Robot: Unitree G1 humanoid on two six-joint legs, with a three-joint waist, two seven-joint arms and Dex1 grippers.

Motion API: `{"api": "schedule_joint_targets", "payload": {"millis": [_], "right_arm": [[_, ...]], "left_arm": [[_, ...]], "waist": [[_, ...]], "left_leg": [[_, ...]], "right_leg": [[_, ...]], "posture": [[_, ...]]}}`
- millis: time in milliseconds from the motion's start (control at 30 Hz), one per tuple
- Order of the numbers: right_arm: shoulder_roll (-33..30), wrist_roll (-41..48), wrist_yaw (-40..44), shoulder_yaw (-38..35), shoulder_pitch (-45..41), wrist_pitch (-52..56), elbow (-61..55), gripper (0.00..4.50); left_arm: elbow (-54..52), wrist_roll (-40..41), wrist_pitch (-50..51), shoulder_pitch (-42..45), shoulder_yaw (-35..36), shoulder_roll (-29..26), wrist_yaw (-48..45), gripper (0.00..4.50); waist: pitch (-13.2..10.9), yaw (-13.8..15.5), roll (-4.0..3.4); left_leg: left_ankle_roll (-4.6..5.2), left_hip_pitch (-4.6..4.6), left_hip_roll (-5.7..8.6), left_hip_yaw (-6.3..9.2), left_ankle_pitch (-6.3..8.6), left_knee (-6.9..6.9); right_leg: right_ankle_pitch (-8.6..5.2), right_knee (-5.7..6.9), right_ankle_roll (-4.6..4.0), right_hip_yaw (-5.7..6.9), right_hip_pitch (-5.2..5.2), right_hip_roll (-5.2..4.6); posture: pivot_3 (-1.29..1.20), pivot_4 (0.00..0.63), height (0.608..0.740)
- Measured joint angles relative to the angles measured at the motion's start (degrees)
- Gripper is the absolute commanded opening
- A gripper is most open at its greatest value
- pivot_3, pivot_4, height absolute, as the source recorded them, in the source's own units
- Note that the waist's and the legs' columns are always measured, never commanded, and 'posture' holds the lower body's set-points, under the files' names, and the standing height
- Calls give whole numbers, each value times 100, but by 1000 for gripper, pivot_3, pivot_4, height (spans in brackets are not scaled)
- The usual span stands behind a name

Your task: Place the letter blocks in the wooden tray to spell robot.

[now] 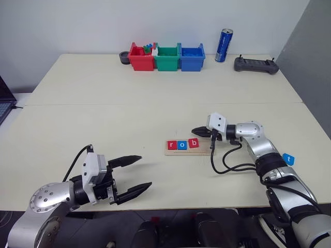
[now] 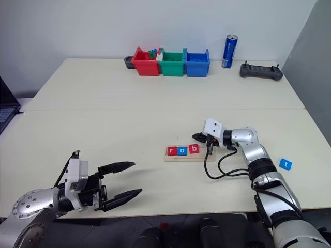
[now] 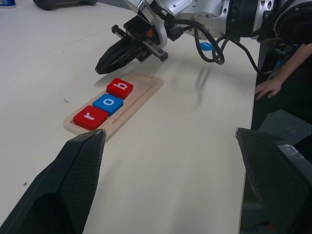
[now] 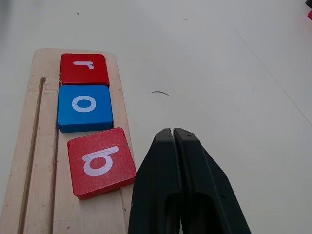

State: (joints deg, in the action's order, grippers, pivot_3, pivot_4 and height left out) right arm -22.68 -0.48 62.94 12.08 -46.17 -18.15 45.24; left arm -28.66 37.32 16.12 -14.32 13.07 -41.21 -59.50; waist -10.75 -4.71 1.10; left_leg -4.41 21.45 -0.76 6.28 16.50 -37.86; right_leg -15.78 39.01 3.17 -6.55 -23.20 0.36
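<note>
The wooden tray (image 1: 204, 150) lies at the table's centre right. In it sit three letter blocks in a row: a red r (image 1: 171, 145), a blue o (image 1: 181, 144) and a red b (image 1: 193, 143), the b slightly askew (image 4: 101, 162). A blue t block (image 1: 288, 159) lies on the table to the far right, beside my right forearm. My right gripper (image 1: 196, 130) is shut and empty, its tips just behind the b block, beside the tray's far edge. My left gripper (image 1: 145, 171) hangs open and empty near the table's front edge, well left of the tray.
Red (image 1: 140, 58), green (image 1: 167, 58) and blue (image 1: 191, 58) bins stand at the back edge, with a blue can (image 1: 223, 45) and a black controller (image 1: 256, 65) to their right. A laptop corner (image 1: 5, 101) shows far left. A person's hand (image 3: 267, 88) rests beyond the front table edge.
</note>
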Motion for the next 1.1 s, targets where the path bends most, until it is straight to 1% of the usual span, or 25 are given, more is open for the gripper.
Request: {"api": "schedule_joint_targets", "payload": {"millis": [400,1100], "right_arm": [[-66,-72,75,51,96,-389,-3,47],[-135,-329,78,150,239,-617,-10,47]], "left_arm": [[1,0,3,86,3,-5,4,4500],[8,-1,3,117,4,-4,4,4500]], "waist": [[0,-5,0],[0,-9,0]], "left_leg": [[0,0,0,0,0,0],[0,0,0,0,0,0]], "right_leg": [[0,0,0,0,0,0],[0,1,0,0,0,0]], "posture": [[0,150,740],[0,150,740]]}}
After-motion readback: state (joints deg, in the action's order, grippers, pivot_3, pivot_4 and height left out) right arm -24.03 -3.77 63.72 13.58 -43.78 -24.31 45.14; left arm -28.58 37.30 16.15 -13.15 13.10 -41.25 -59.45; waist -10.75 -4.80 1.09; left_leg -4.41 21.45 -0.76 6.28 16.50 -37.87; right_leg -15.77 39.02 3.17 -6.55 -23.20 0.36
